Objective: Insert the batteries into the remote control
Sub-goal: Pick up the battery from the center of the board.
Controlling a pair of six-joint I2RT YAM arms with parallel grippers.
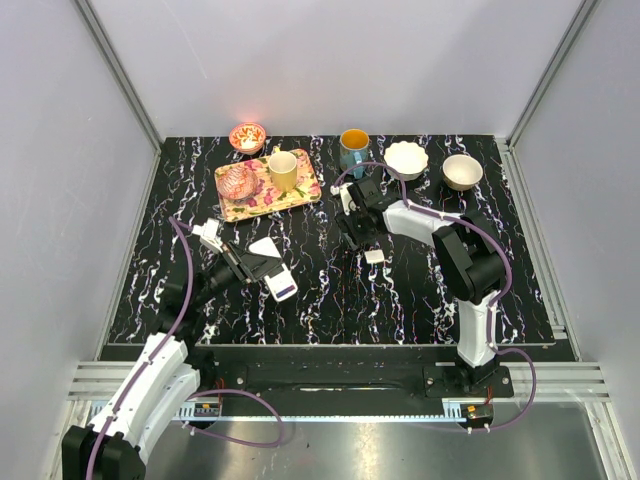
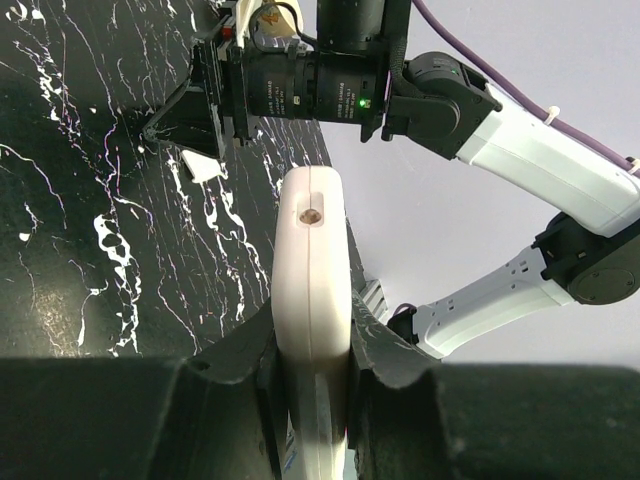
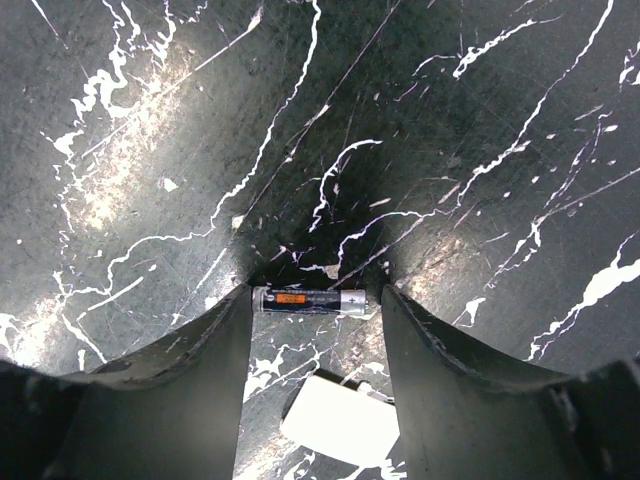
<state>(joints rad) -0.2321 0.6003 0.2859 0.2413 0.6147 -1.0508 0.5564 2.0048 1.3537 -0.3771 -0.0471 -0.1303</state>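
Observation:
The white remote control point(image 2: 311, 260) is held edge-on, and my left gripper point(image 2: 312, 335) is shut on its sides. From above, the remote control point(image 1: 281, 285) sits left of centre in my left gripper point(image 1: 260, 266). A slim battery point(image 3: 310, 300), black with an orange label and a silver end, lies flat on the table. It lies lengthwise between the tips of my right gripper point(image 3: 315, 292). The left finger touches one end and a small gap shows at the other, so that gripper is open. From above, my right gripper point(image 1: 362, 236) hides the battery.
A small white cover piece point(image 3: 340, 425) lies just in front of the battery and shows from above point(image 1: 374, 256). At the back stand a flowered tray point(image 1: 300, 195) with a cup and a pink bowl, a small bowl point(image 1: 247, 136), a blue mug point(image 1: 353, 150) and two bowls point(image 1: 406, 158) point(image 1: 462, 171).

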